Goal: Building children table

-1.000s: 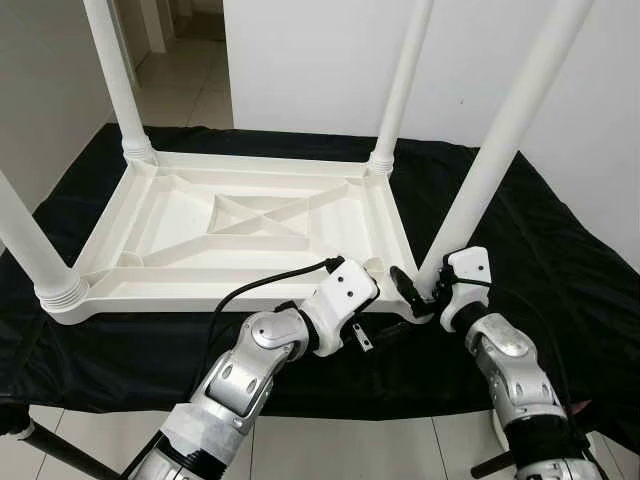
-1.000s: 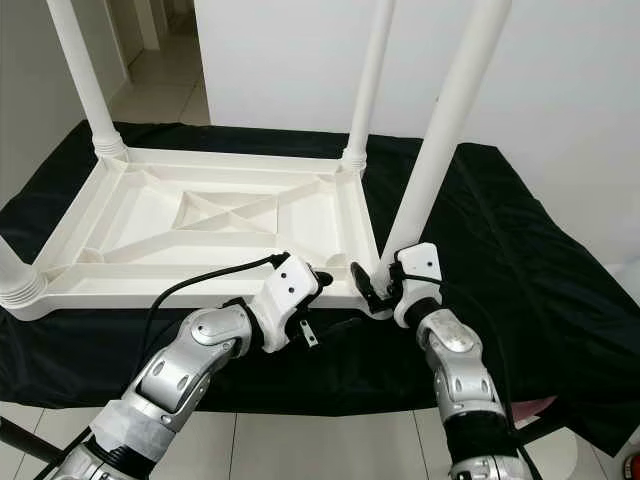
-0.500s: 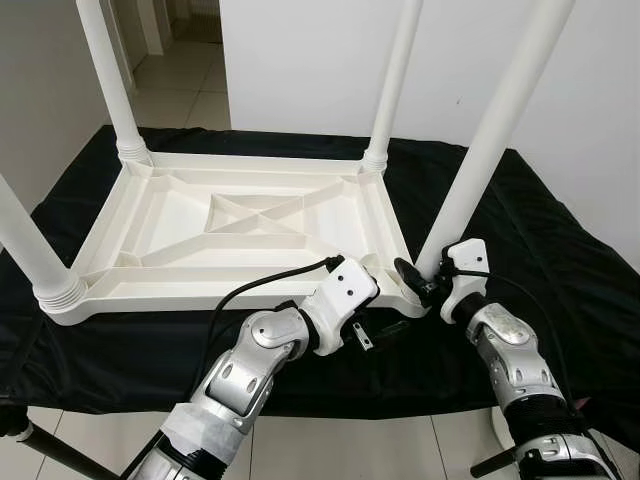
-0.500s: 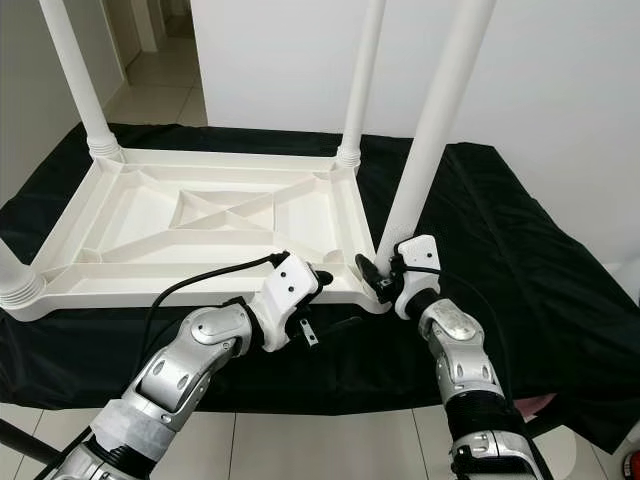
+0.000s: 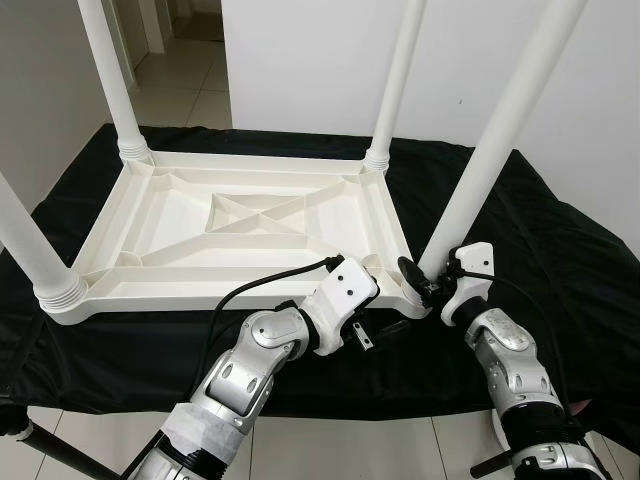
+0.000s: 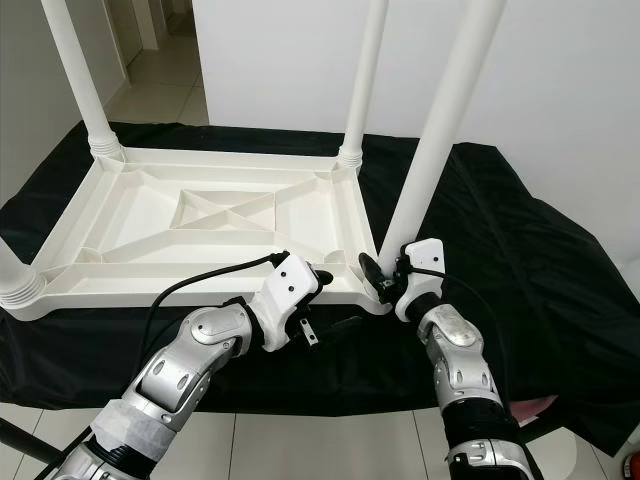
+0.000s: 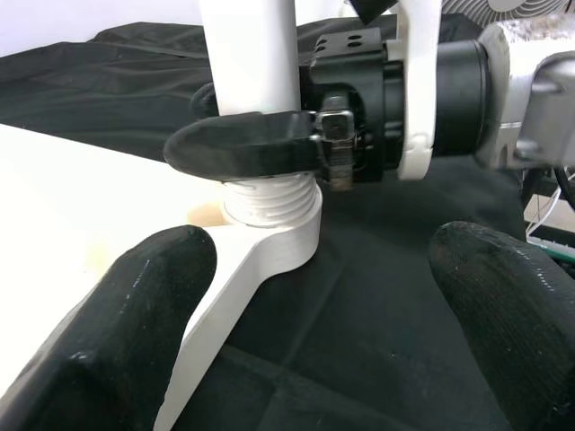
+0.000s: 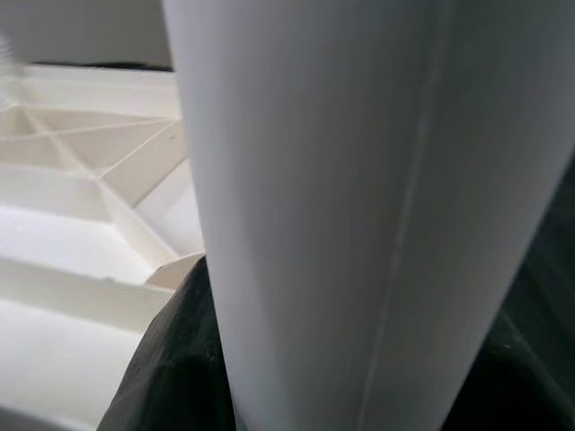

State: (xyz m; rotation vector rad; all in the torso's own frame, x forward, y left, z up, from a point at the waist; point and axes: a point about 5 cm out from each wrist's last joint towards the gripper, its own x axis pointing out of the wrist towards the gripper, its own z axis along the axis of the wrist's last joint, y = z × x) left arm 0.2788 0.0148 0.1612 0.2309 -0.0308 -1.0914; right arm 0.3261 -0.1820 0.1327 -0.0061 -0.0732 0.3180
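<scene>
Nearest, at 6 o'clock: left gripper [image 5: 385, 328], fingers spread wide and holding nothing, hovering just off the near edge of the table top beside the near right corner; in the left wrist view its two black fingertips [image 7: 148, 310] frame that corner socket with a gap on each side.

At 5 o'clock: right gripper [image 5: 420, 285], black fingers closed around the base of the near right leg [image 5: 495, 150], just above the ribbed collar where the leg enters the corner socket. The leg leans away to 1 o'clock.

Centre: white plastic children's table top [image 5: 230, 235], upside down, ribbed underside facing up, lying on a black cloth [image 5: 560, 270] that drapes the support.

At 9 o'clock: near left leg [image 5: 30, 245], seated in its corner.

At 11 o'clock: far left leg [image 5: 115, 80], upright in its socket.

At 12 o'clock: far right leg [image 5: 395, 85], upright in its socket.

Beyond: white wall [image 5: 320, 60]; tiled floor [image 5: 190, 85].
</scene>
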